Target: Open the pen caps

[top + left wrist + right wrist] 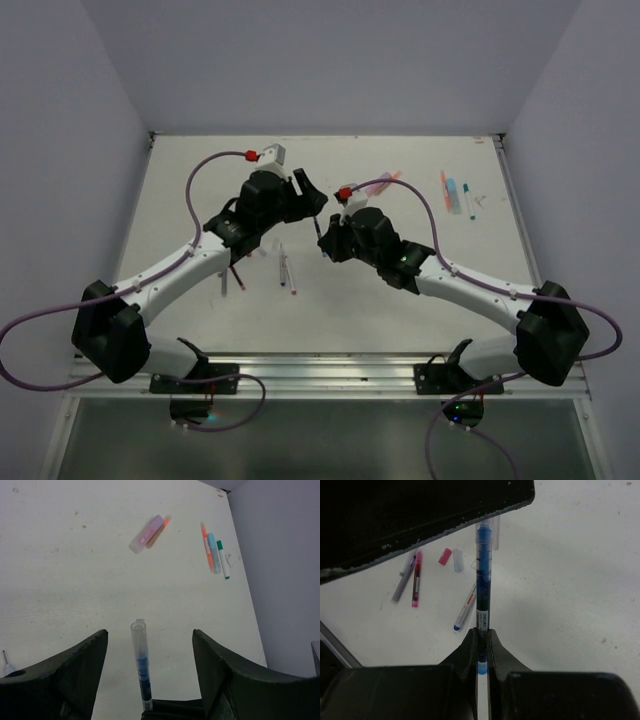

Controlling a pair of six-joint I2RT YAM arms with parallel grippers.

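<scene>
My right gripper (482, 636) is shut on the lower end of a blue pen (483, 582) and holds it above the table. The pen's clear cap (485, 534) is on its far end. In the left wrist view that cap (138, 642) stands between the wide-open fingers of my left gripper (150, 634), nearer the left finger (85, 655) and touching neither. In the top view the left gripper (311, 201) and the right gripper (326, 243) meet at the table's middle with the pen (318, 228) between them.
A grey pen (402, 582), a pink pen (416, 580), a pink cap (444, 556), a pale cap (458, 560) and a white pen (466, 607) lie below. A purple pen (146, 534), an orange, a light blue (214, 552) and a teal pen lie farther right.
</scene>
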